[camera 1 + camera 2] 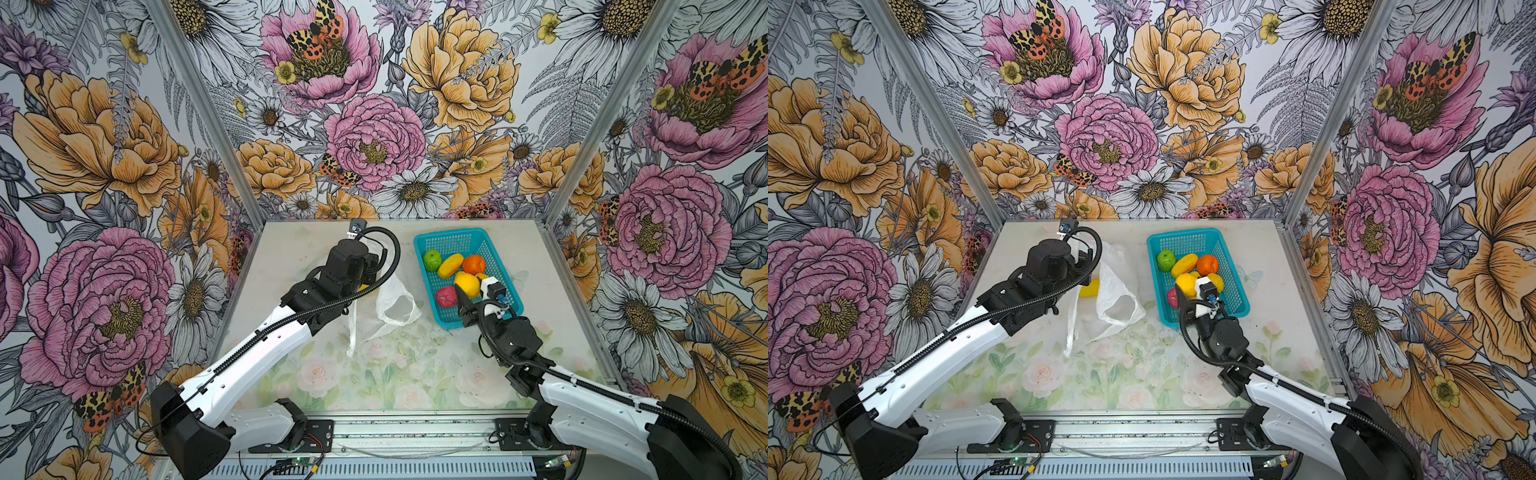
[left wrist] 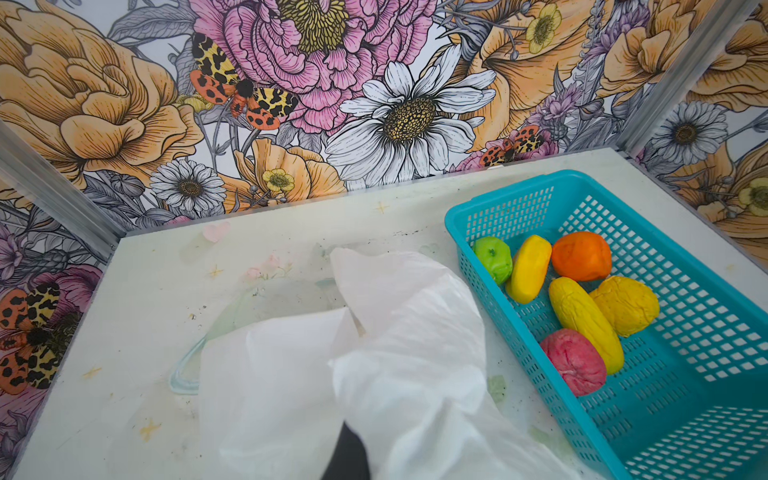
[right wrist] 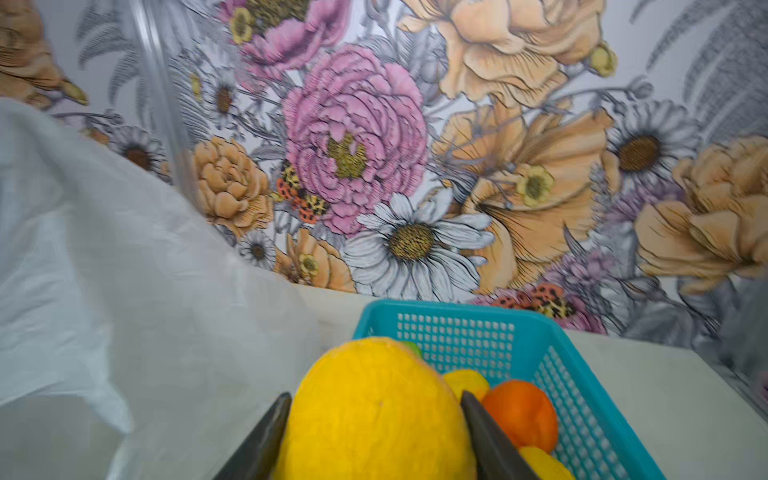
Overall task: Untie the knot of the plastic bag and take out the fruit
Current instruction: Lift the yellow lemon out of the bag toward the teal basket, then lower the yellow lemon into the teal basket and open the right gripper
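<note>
Read the table (image 1: 419, 374) in both top views as a dial, twelve at the back wall. Your right gripper (image 3: 374, 395) is clamped on a yellow lemon-like fruit (image 1: 466, 282), with a black finger (image 3: 266, 440) pressed to each side of it. It holds the fruit over the middle of the teal basket (image 1: 451, 234), which sits at about two o'clock. Whether that fruit clears the ones beneath it, you cannot tell.

Taking the basket's own middle as centre, the green apple (image 1: 432, 260) lies toward ten o'clock. A yellow oblong fruit (image 1: 451, 266) is just beside it, the orange (image 1: 473, 264) is at twelve and the pink-red ball (image 1: 446, 297) is toward seven. Another yellow piece (image 1: 483, 276) peeks out beside the gripper.

Your left gripper (image 2: 347, 451) is pinched tight on a fold of the plastic bag (image 1: 390, 297), which rises off the table and drapes over it (only a sliver of black finger shows in the left wrist view). The bag is at about eleven o'clock, just beside the basket, with its mouth slack. One loop handle (image 1: 397, 309) lies open on the table and the rest of the film trails toward six. One more yellow fruit (image 1: 1090, 288) shows at the bag's nine o'clock edge, under the left wrist. Whether it is inside the bag or merely beside it, you cannot tell.
</note>
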You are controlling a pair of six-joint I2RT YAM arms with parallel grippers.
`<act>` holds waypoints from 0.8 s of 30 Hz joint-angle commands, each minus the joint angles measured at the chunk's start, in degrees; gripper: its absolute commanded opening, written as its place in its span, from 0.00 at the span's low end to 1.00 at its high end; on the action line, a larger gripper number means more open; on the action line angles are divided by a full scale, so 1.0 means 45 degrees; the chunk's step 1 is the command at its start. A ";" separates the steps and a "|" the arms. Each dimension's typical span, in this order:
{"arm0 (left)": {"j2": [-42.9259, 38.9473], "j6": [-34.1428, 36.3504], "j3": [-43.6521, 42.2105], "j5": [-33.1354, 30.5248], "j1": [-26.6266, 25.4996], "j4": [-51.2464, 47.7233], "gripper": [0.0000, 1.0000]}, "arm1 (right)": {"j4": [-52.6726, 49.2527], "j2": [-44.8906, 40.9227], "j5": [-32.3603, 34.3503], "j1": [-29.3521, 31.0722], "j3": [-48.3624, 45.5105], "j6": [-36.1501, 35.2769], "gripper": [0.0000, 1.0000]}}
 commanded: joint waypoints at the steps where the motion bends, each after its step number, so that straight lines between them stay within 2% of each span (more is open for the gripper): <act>1: -0.0096 0.0004 0.0284 0.0405 0.0116 0.0305 0.00 | -0.1660 0.0152 0.1408 -0.1281 0.0126 0.3312 0.14; 3: -0.0253 -0.0047 0.0199 0.0449 0.0106 0.0287 0.00 | -0.2010 0.0780 0.1270 -0.1989 0.0127 0.4410 0.14; 8: -0.0771 -0.0200 -0.0093 0.0414 0.0099 0.0258 0.00 | -0.3296 0.2632 0.0608 -0.2639 0.1320 0.4547 0.13; 14: -0.0972 -0.0238 -0.0218 0.0363 0.0118 0.0267 0.00 | -0.3389 0.4487 -0.0815 -0.3246 0.1627 0.4805 0.13; 18: -0.0787 -0.0211 -0.0147 0.0377 0.0137 0.0257 0.00 | -0.3813 0.5017 -0.2033 -0.3711 0.2084 0.4870 0.16; 24: -0.0787 -0.0221 -0.0122 0.0349 0.0136 0.0267 0.00 | -0.3903 0.5372 -0.2191 -0.3988 0.2316 0.5066 0.27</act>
